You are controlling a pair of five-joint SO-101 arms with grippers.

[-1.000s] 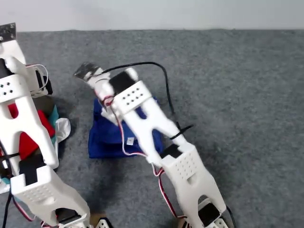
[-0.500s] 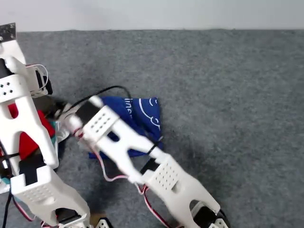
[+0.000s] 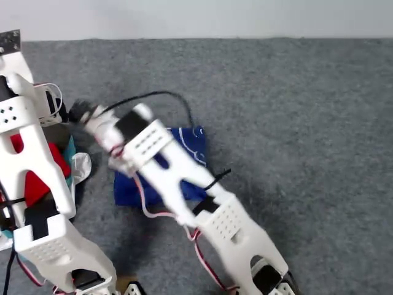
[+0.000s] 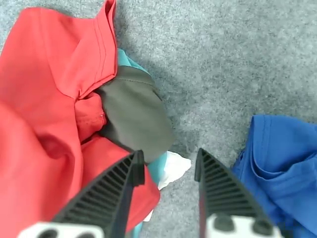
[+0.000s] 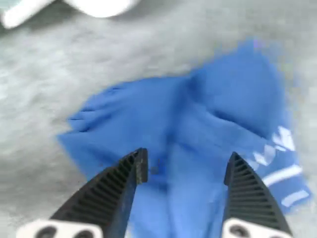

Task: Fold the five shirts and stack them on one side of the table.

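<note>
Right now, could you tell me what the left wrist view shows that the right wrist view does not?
Left wrist, not right: the red shirt, olive shirt and teal cloth in a heap, with the open left gripper above its edge. Right wrist, not left: the white print on the blue shirt, with the open right gripper over it. Both: the blue shirt and the grey table.

On my feed the table [image 3: 307, 123] is covered in a grey, coarse, carpet-like cloth with a speckled weave. Along its far edge I see a plain pale wall [image 3: 215, 18].
</note>
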